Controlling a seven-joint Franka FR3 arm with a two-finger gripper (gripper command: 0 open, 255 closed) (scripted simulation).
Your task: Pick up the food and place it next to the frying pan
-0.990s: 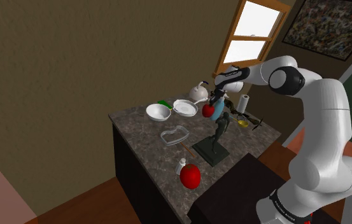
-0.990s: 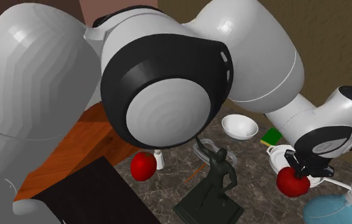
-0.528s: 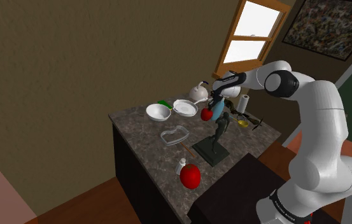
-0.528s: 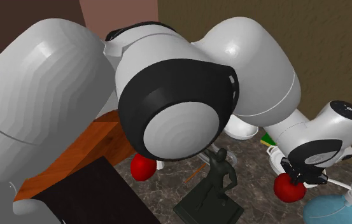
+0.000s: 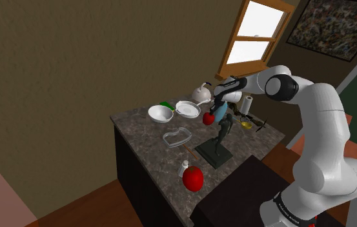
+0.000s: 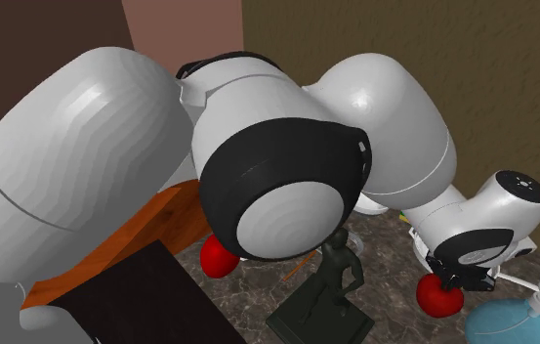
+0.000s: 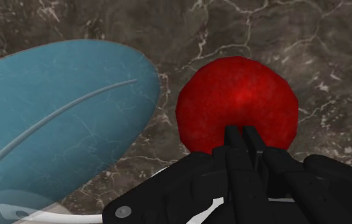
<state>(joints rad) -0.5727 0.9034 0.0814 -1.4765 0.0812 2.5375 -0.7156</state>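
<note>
The food is a round red fruit (image 5: 208, 118) (image 6: 440, 296) (image 7: 238, 102). My black gripper (image 5: 216, 107) (image 6: 459, 279) (image 7: 243, 136) is shut on its top, fingers pressed together over it. The fruit hangs low over the marble counter (image 7: 263, 32), just to the shoulder view's right of the white frying pan (image 5: 187, 108). Whether it touches the counter I cannot tell. A pale blue rounded vessel (image 5: 222, 113) (image 7: 60, 121) stands right beside the fruit.
A white bowl (image 5: 160, 113) and a green item (image 5: 166, 104) sit left of the pan, a white kettle (image 5: 202, 93) behind. A dark figurine (image 5: 221, 138) (image 6: 331, 283), a glass dish (image 5: 177, 137), another red fruit (image 5: 193, 178) (image 6: 221, 259) and a small white bottle (image 5: 184, 167) lie nearer the stand.
My gripper has carried the red fruit down and toward the shoulder view's left, closer to the frying pan. The arm's elbow has swung along with it.
</note>
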